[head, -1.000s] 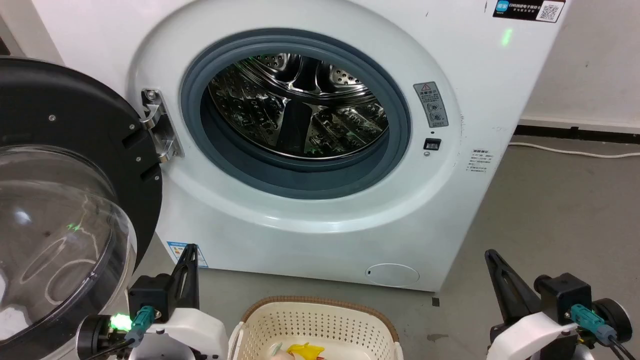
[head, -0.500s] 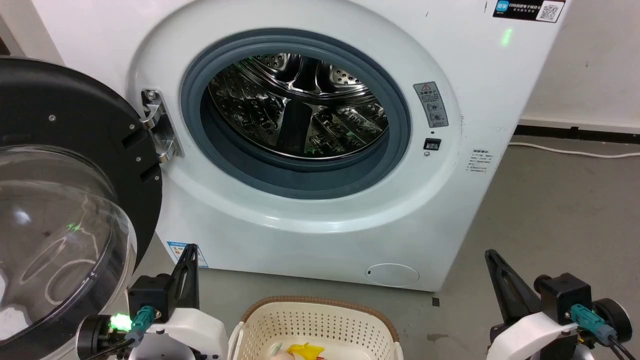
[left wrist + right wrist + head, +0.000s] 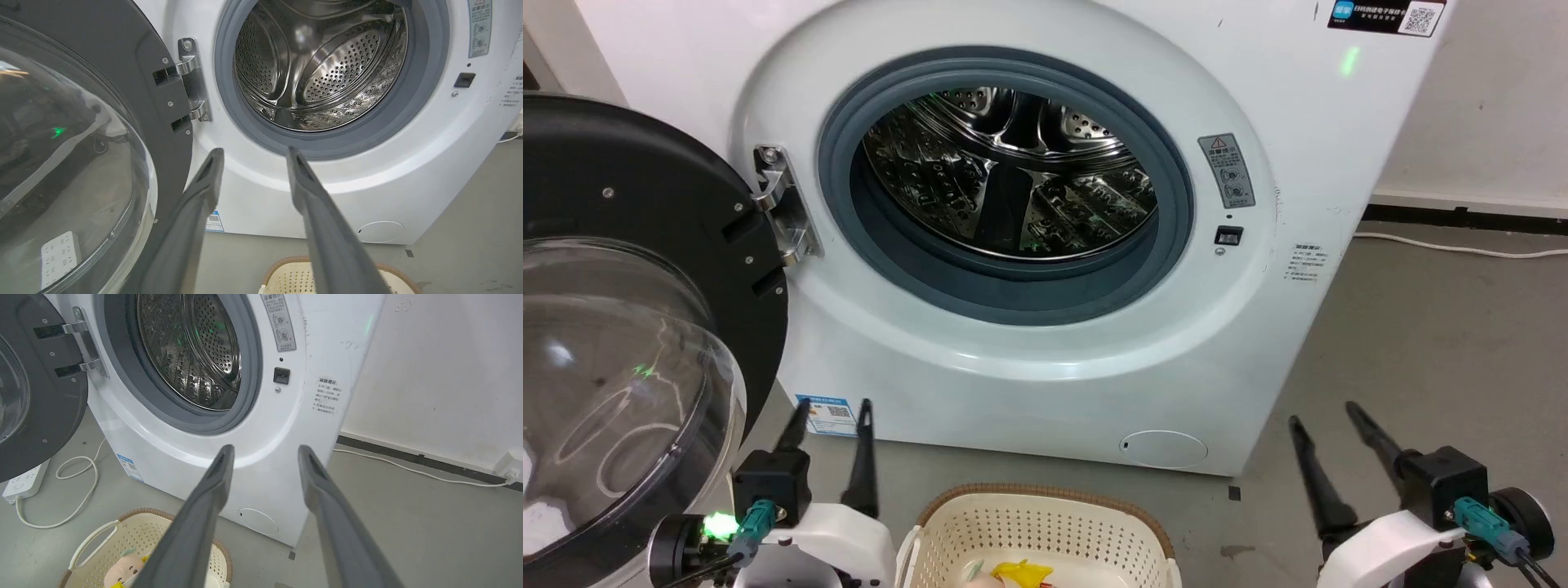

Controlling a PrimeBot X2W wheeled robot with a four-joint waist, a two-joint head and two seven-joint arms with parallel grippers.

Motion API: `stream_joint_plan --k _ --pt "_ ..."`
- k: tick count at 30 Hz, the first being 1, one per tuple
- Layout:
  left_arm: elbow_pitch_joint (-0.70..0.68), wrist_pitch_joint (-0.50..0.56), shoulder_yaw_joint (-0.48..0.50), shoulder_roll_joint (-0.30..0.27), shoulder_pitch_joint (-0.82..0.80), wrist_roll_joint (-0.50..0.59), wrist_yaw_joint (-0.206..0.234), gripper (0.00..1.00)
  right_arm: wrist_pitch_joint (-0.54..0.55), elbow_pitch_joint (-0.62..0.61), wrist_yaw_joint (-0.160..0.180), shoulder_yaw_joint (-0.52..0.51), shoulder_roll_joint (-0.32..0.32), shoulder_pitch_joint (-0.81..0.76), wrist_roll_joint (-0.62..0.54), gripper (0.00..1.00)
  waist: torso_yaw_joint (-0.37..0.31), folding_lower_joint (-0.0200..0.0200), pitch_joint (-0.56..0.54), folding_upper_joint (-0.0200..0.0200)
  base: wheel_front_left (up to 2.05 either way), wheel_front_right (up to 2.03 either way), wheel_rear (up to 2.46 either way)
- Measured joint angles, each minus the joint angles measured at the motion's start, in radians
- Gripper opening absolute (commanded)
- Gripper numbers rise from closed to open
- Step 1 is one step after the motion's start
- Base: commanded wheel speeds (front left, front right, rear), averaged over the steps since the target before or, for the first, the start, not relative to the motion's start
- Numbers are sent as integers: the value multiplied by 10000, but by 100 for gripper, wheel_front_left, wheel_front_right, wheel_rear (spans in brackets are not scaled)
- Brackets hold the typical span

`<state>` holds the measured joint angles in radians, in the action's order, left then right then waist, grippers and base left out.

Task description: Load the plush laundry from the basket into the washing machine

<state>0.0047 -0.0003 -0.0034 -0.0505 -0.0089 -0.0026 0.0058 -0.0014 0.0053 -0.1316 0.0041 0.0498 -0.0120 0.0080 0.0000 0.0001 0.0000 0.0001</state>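
Left pincer (image 3: 833, 406) and right pincer (image 3: 1323, 415) gape empty; next likely means reaching the plush laundry (image 3: 1011, 572) in the basket (image 3: 1045, 492).

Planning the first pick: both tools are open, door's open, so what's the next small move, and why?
Probably lower the right tool into the brown-rimmed cream perforated plastic basket, towards the small pale pink and yellow plush toy. The toy lies there ungrasped, and that tool is open with the toy in its wrist view.
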Motion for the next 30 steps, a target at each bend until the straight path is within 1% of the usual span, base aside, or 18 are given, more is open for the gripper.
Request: stream_joint_plan --k 16,23,24,30 --pt "134 -268 -242 -4 -17 -2 0 100 -253 2 0 -148 0 2 359 100 -135 0 309 0 0 0 0" --pt "504 -389 -407 -31 -177 -4 -17 100 -374 -4 0 -174 0 35 552 100 -308 0 710 0 0 0 0" --pt "832 -403 -491 -50 -315 -15 -102 100 -460 -13 0 -151 0 221 646 100 -444 0 986 0 0 0 0" --pt "1290 -359 -627 -180 -551 -23 -196 100 -573 -27 0 -102 0 314 830 100 -654 1 1365 0 0 0 0"
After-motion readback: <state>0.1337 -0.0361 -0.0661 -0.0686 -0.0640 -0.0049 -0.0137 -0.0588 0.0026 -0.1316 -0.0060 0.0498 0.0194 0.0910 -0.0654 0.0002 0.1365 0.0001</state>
